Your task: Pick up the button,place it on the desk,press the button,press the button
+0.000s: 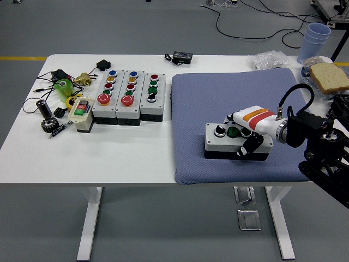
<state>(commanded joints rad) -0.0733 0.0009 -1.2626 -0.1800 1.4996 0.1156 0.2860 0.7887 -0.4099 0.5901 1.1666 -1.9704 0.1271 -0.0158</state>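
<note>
Button box: grey housing on black base, black selector knob and green pushbutton on top | lies on blue mat, near its front edge | right hand: fingers closed around box's right end | mat covers white worktop.

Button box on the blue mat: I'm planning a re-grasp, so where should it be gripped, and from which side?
Grip the button box across its long front and back walls, coming from the right as the right robot hand does. The buttons fill its top, and those walls are flat.
</note>
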